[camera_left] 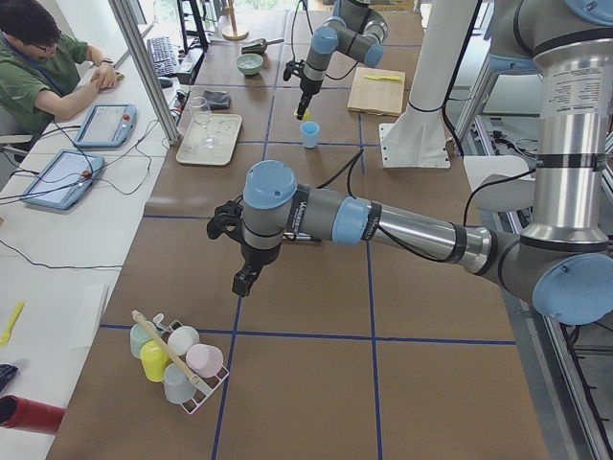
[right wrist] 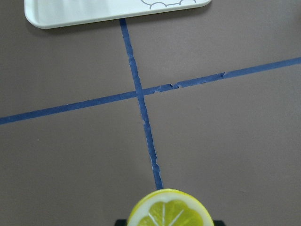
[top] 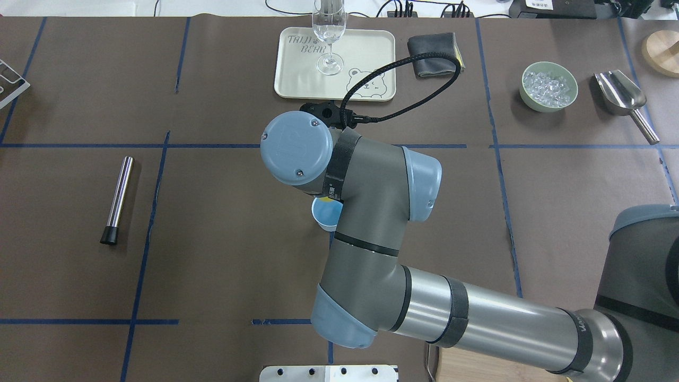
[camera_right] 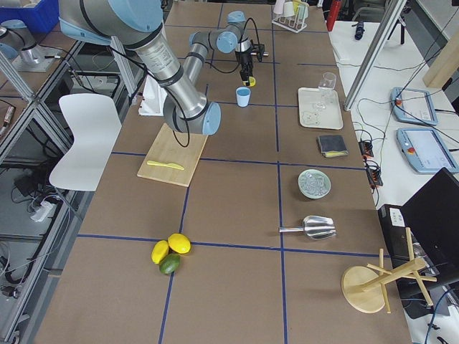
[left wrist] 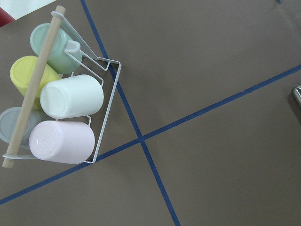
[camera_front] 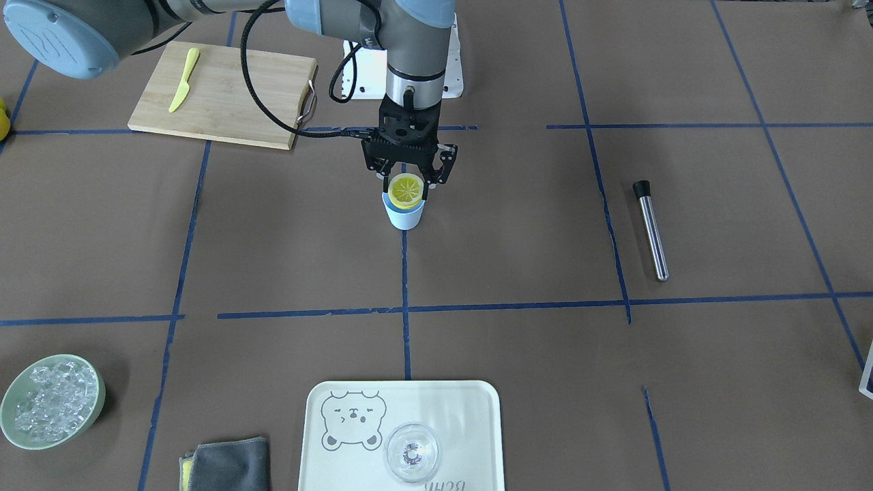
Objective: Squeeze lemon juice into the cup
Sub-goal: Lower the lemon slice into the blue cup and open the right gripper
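The lemon (camera_front: 406, 189) is a flat yellow slice with pale segments, held upright. My right gripper (camera_front: 407, 181) is shut on it by the rim, directly above the mouth of the light-blue cup (camera_front: 404, 215). The slice fills the bottom of the right wrist view (right wrist: 170, 209). In the overhead view my right arm hides the gripper, and only part of the cup (top: 325, 214) shows. My left gripper (camera_left: 242, 281) hangs over the table far from the cup, near a rack of mugs (left wrist: 66, 101). I cannot tell whether it is open or shut.
A cutting board (camera_front: 232, 102) with a yellow plastic knife (camera_front: 184, 80) lies behind the cup. A metal muddler (camera_front: 651, 230), a tray (camera_front: 470, 409) bearing a clear glass (camera_front: 411, 453), a green bowl of ice (camera_front: 51, 401) and a grey cloth (camera_front: 232, 465) lie around.
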Robot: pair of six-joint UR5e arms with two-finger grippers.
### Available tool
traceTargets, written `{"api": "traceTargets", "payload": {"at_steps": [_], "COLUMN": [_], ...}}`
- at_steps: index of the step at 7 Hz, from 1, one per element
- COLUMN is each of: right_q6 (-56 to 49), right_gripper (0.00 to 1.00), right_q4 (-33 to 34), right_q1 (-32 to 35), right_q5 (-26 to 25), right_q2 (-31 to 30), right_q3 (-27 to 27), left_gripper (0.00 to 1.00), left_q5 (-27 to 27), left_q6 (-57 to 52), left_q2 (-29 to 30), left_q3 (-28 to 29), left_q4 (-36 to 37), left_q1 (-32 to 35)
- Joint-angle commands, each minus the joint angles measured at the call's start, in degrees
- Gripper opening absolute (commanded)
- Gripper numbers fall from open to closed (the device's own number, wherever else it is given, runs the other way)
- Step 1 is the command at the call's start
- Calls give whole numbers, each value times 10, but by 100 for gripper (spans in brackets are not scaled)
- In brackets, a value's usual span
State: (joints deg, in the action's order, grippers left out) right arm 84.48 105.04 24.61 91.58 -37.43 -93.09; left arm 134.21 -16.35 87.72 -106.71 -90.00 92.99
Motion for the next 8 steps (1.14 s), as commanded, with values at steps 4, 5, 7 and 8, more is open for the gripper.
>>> {"api": "traceTargets", "payload": {"at_steps": [4,5,7,8], "right_q6": [-6,-6,-12,-35], "right_gripper": [12,68,100,100], "right_q4": [-4,-4,-4,-2], "right_q1": [-20,-21,-21,-20], "right_q5": [4,4,6,9], "right_q2": [-14,-14,-13,-15], "right_q3": [6,5,-7,-26], "left_gripper": [100,100,100,100], "left_q5": [1,1,1,1], "left_q6": [0,0,0,0], "left_q2": [0,0,0,0], "left_q3": [0,0,2,3], "left_q4": [0,0,0,0], "left_q1": [0,0,0,0]}}
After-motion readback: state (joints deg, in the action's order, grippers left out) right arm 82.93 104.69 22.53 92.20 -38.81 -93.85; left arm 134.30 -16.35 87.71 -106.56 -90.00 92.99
